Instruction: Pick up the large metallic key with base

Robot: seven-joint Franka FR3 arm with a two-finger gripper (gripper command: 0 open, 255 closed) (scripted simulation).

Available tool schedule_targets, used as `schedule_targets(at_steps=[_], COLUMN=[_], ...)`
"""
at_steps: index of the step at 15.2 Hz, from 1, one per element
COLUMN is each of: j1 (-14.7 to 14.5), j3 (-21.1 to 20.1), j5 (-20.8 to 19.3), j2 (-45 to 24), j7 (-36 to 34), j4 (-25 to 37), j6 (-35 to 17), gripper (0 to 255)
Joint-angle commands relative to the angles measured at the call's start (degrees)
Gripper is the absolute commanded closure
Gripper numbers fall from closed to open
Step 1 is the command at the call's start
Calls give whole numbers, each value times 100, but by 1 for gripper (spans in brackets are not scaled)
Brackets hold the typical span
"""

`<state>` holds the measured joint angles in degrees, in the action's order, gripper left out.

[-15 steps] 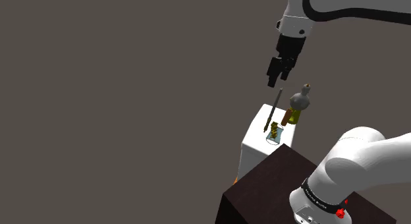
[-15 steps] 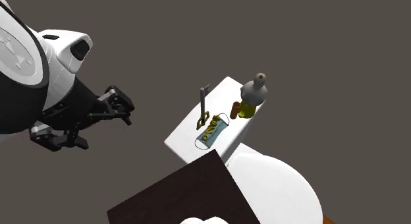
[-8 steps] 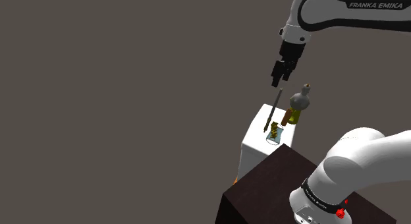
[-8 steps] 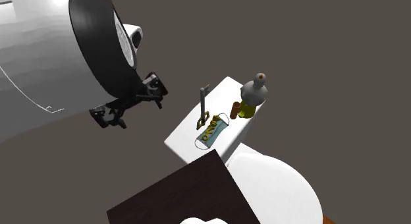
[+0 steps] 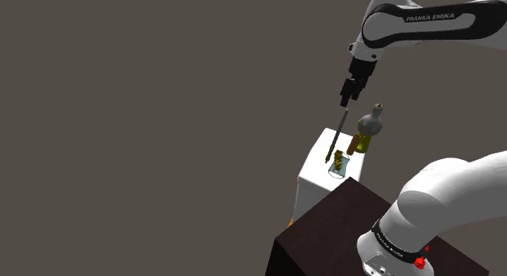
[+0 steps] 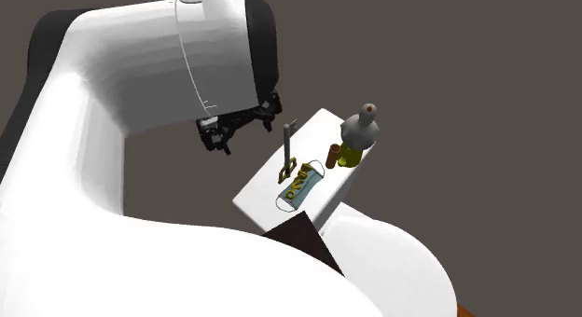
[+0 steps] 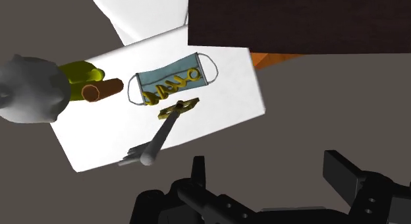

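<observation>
step: approach | black gripper (image 7: 270,183), fingers apart, above upright grey metal key with gold base (image 7: 161,134) | next, likely: lower astride shaft, close

You have 2 pieces of pale furniture to steer by: a white box-shaped table (image 5: 313,185) (image 6: 256,199) (image 7: 224,104) with a flat top and plain sides, and a white rounded piece beside it. Around the table on every side lies a dark grey-brown floor (image 5: 122,112) (image 6: 466,63) (image 7: 316,117), uniform and unmarked. Just beside the table stands a dark brown wood-grained box (image 5: 325,234) (image 7: 296,18). Where that box meets the table, you see 1 small orange patch (image 5: 289,223) (image 7: 283,58) low down. Light is even; the table's top reads brighter than its sides.
</observation>
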<state>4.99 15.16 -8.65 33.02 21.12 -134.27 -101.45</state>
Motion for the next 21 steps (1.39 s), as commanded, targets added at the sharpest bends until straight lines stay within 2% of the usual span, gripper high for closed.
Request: schedule_targets(at_steps=[1,5,10,19,20,21], j1=[39,86,107,113,114,113], j3=[252,726,1252,1325,1324,1324], j5=[-54,-45,173,218,214,215], j2=[-304,-951,-1816,-2007,-1999,-2002], j7=[277,834,1539,1592,1589,1589], j4=[75,359,825,400,386,389], j6=[-263,-663,-1064,-1666,-1674,-1674], gripper=[0,0,0,0,255,255])
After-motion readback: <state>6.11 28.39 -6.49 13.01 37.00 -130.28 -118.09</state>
